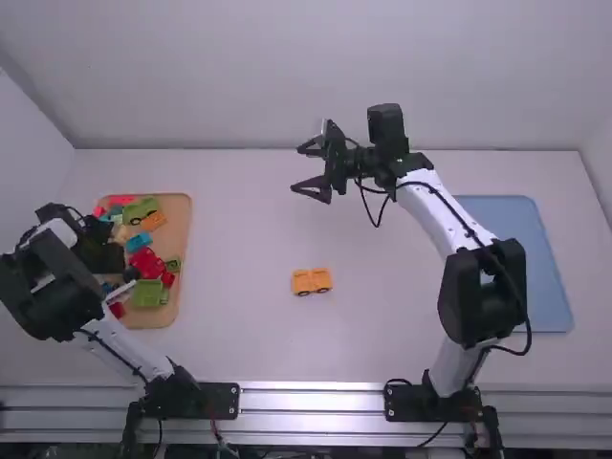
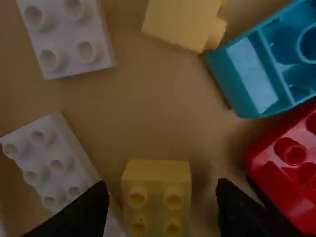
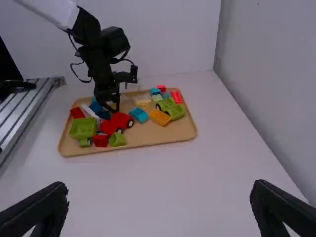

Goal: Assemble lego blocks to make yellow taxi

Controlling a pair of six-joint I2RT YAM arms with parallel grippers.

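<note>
Over the flat tan tray [image 1: 182, 229], the left gripper [image 1: 100, 251] holds its fingers apart, a smooth, boxy yellow block [image 2: 156, 173] with round studs between them. A studded white block [image 2: 54, 158] lies near that block; a glossy red car [image 1: 147, 263] also sits in the tray. Right of the tray stands a chunky orange car [image 1: 312, 280] with dark wheels. Farther right of the tray are the right gripper [image 1: 296, 168], its fingers spread, and a blue board [image 1: 516, 215].

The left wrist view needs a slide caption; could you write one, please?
Left gripper, open, lined up with a small yellow block.
</note>
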